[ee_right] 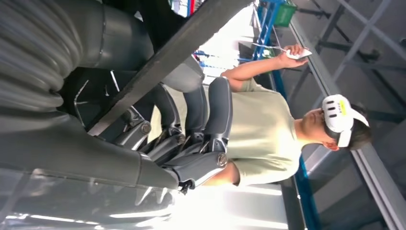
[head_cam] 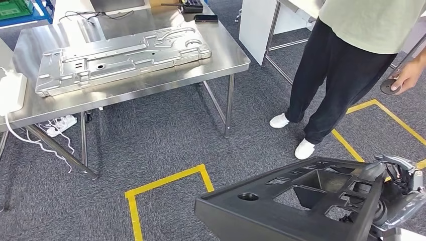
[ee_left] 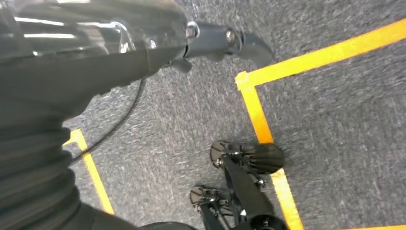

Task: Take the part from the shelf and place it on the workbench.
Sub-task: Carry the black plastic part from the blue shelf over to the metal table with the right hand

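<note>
The part is a large black plastic panel (head_cam: 281, 201) with several cut-outs, held low in front of me at the lower right of the head view. My right hand (head_cam: 397, 186) grips its right edge; in the right wrist view its fingers (ee_right: 191, 120) curl around the panel's dark rim (ee_right: 163, 57). My left hand (ee_left: 225, 40) hangs over the carpet with a finger stretched out and nothing in it. The steel workbench (head_cam: 221, 55) stands ahead to the left, apart from the panel.
A stamped metal plate (head_cam: 125, 57) covers much of the workbench, with a phone (head_cam: 206, 18) at its far edge. A person (head_cam: 341, 65) stands at the right. Yellow tape (head_cam: 166, 181) marks the grey carpet. White cables (head_cam: 55, 125) hang under the bench.
</note>
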{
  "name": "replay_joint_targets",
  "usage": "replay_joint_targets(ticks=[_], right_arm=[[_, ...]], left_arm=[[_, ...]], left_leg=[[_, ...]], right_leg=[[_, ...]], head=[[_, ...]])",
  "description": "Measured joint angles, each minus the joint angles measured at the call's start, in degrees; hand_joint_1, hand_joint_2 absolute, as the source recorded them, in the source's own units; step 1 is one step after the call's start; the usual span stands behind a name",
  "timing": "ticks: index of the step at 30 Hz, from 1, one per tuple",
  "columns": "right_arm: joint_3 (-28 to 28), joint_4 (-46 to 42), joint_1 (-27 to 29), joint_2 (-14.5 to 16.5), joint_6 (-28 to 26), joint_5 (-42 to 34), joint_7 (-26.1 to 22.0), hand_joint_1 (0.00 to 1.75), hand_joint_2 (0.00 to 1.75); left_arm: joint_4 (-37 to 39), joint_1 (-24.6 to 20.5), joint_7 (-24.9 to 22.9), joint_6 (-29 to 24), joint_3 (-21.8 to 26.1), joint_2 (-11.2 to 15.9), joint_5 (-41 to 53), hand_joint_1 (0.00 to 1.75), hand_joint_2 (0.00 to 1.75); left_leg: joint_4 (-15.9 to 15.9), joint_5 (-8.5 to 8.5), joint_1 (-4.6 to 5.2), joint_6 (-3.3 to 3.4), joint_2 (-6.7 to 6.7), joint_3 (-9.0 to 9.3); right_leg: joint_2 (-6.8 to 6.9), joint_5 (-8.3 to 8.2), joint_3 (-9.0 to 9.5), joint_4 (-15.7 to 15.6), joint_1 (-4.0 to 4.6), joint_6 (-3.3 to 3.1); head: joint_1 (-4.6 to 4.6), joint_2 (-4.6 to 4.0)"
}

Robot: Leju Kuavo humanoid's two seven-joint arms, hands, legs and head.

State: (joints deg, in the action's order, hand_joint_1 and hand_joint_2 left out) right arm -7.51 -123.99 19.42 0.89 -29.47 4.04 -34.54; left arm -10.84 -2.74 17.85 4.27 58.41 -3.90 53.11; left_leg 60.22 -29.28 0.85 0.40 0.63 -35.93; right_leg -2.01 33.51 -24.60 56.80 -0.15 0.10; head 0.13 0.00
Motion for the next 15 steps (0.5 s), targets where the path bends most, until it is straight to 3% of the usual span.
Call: replay_joint_targets(ticks=[2,4,7,8,9,10,13,14,15], right_arm=[[0.0,-0.1,0.0,0.0,0.0,0.0,0.0,1.75,1.75],[0.0,-0.1,-0.1,-0.1,-0.1,0.1,-0.1,1.75,1.75],[0.1,-0.1,0.0,-0.1,-0.1,0.2,-0.1,1.75,1.75],[0.1,-0.1,0.1,-0.1,-0.2,0.2,-0.1,1.75,1.75],[0.1,-0.1,0.1,-0.1,-0.2,0.2,-0.1,1.75,1.75],[0.1,-0.1,0.1,-0.1,-0.2,0.2,-0.1,1.75,1.75],[0.1,-0.1,0.2,-0.1,-0.3,0.3,-0.1,1.75,1.75],[0.1,-0.1,0.2,-0.2,-0.3,0.3,-0.1,1.75,1.75],[0.1,-0.1,0.2,-0.2,-0.3,0.4,-0.1,1.75,1.75]], left_arm=[[0.0,-0.1,0.0,0.0,0.0,0.0,0.0,0.0,1.75],[0.0,-0.2,0.0,0.0,0.0,0.0,0.0,0.0,1.75],[0.0,-0.2,0.0,0.0,0.0,0.0,0.0,0.0,1.75],[0.0,-0.2,-0.1,0.0,0.0,0.0,0.0,0.0,1.75],[0.0,-0.1,-0.1,0.0,0.0,0.0,0.0,0.0,1.75],[0.0,-0.1,-0.1,0.0,0.0,0.0,0.1,0.0,1.75],[0.1,-0.2,0.0,0.0,0.0,-0.2,0.2,0.0,1.75],[0.1,-0.2,0.0,0.0,0.0,-0.3,0.2,0.0,1.75],[0.1,-0.3,0.0,0.1,0.0,-0.3,0.2,0.0,1.75]], left_leg=[[-0.6,0.66,-0.23,0.3,-0.23,1.38],[-1.1,1.57,-0.44,0.83,-0.59,2.97],[-1.4,0.5,-0.47,1.25,-0.84,4.35],[-1.4,0.02,-0.47,1.27,-0.83,4.86],[-1.4,-0.52,-0.46,1.26,-0.8,5.49],[-1.5,-1.05,-0.44,1.25,-0.77,6.26],[-1.8,-2.45,-0.3,0.9,-0.68,8.5],[-2.0,-2.82,-0.26,0.63,-0.62,8.92],[-2.0,-2.93,-0.2,0.33,-0.55,9.21]], right_leg=[[0.08,0.14,0.84,0.6,0.05,0.44],[0.59,0.95,-0.87,4.6,0.06,0.79],[1.07,4.91,-8.71,15.1,-0.01,1.09],[1.09,5.77,-10.77,16.7,-0.01,1.12],[1.09,5.55,-11.93,16.4,0.01,1.09],[1.1,4.1,-12.24,14.3,0.09,1.0],[1.32,-4.62,-11.1,4.5,0.83,0.12],[1.38,-6.65,-10.75,2.8,1.07,-0.16],[1.38,-7.52,-10.62,2.0,1.18,-0.37]], head=[[0.03,0.0],[0.28,0.0],[0.73,0.0],[0.84,0.0],[0.97,0.0],[1.11,0.0],[1.53,0.0],[1.59,0.0],[1.57,0.0]])
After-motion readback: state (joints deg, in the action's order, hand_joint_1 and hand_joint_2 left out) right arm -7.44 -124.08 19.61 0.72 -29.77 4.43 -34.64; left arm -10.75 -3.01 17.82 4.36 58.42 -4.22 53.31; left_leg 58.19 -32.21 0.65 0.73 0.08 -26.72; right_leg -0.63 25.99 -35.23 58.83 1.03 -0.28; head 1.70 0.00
